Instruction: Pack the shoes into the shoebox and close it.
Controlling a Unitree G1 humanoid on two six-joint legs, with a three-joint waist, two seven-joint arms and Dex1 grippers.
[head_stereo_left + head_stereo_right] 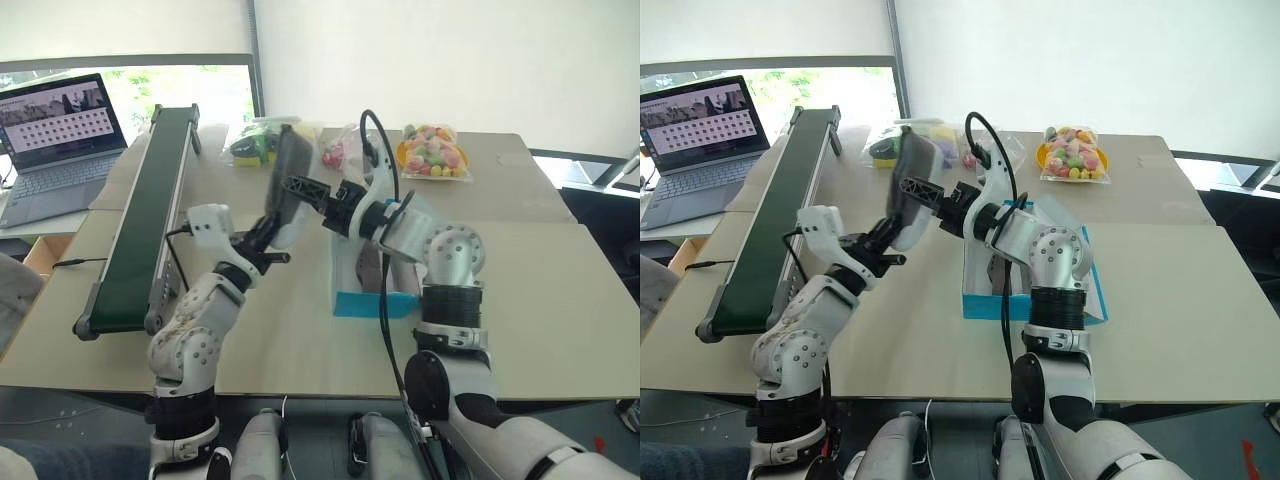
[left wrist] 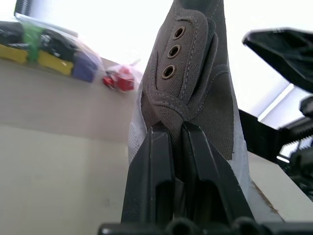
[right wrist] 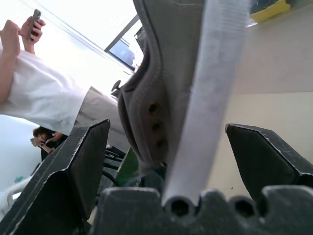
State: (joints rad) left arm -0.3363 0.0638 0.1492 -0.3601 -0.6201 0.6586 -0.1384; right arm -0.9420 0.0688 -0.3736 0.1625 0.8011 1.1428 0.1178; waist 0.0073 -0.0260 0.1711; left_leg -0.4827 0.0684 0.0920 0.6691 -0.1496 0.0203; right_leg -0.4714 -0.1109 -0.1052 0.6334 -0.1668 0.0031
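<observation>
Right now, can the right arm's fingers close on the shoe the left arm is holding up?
Probably yes: the right gripper stands open with the shoe between its fingers, nothing blocking, while the left gripper pinches the shoe's upper.

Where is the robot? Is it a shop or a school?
Probably neither: it looks like an office or a robot test room. There are plain tables pushed together, an open laptop, a small green conveyor belt, and a person standing nearby with a phone.

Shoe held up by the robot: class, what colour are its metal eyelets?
Brass-coloured eyelets, clearest in the left wrist view.
</observation>
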